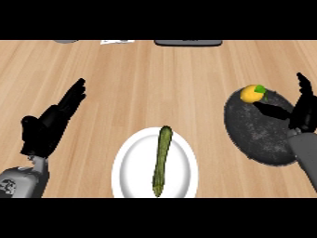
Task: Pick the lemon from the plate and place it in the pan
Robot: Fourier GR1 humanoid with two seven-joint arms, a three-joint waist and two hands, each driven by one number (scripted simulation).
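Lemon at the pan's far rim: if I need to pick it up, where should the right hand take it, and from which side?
Probably across the lemon, at its round yellow middle, clear of the green tip at its far-right end. Come from above and the near right: the right hand is open there, thumb toward the lemon, while the pan has its rim just beyond it.

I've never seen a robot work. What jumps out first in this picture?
The bright yellow lemon stands out first, at the far edge of the dark pan on the right, next to the open right hand. Then the white plate at bottom centre, with a long green vegetable lying on it.
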